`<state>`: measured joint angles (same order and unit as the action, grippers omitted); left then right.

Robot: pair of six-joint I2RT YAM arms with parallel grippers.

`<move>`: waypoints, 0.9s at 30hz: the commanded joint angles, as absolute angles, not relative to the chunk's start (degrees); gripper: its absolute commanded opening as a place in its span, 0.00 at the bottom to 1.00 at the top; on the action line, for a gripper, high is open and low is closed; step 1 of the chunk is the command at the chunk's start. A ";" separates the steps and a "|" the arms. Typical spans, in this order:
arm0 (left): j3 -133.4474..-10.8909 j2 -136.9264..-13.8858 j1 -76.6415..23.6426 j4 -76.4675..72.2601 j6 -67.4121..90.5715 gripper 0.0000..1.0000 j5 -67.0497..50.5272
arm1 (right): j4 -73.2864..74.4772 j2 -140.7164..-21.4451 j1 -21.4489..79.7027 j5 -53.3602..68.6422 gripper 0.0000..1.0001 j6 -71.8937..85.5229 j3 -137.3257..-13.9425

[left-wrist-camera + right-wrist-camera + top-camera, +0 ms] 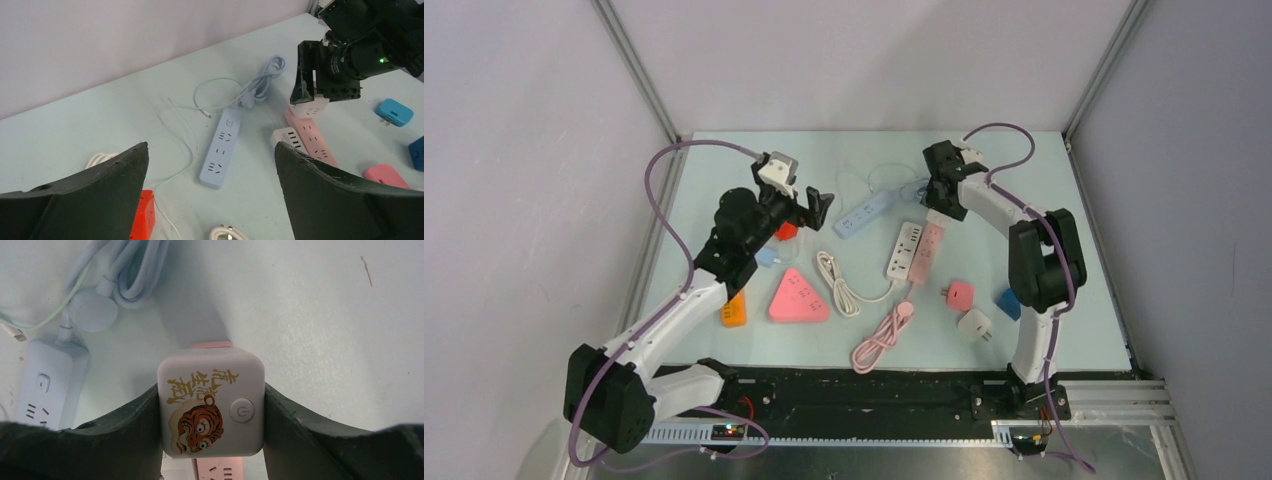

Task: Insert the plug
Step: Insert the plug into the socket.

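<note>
Pale blue-green table (1064, 300), and on it, toward the far edge and right of the middle, the right gripper (941, 200) points down with its jaws partway closed. Both fingers press the sides of a white cube plug (211, 407) that has a tiger picture and a round button on its upper face. That plug sits directly over the far end of the pink power strip (927, 252), which lies against a white power strip (904, 248). Whether its pins are in the sockets cannot be told. The left gripper (812, 203) hangs over the left half of the table, jaws spread wide and grasping nothing, facing a blue power strip (220, 150).
</note>
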<state>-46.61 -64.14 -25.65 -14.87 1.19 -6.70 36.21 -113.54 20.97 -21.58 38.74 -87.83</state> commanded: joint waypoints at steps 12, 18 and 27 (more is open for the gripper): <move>-44.53 -61.98 -30.48 -16.47 1.23 1.00 -9.17 | 58.82 -110.39 18.98 -17.18 0.00 50.21 -72.14; -43.19 -61.56 -31.34 -16.42 1.97 1.00 -8.68 | 58.59 -111.48 18.79 -16.65 0.00 50.24 -74.28; -42.08 -62.14 -31.77 -16.47 4.02 1.00 -8.06 | 56.19 -115.14 21.61 -21.42 0.00 43.37 -76.11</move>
<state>-42.28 -63.07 -31.18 -14.87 2.59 -8.25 38.94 -108.12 19.88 -20.78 47.62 -81.21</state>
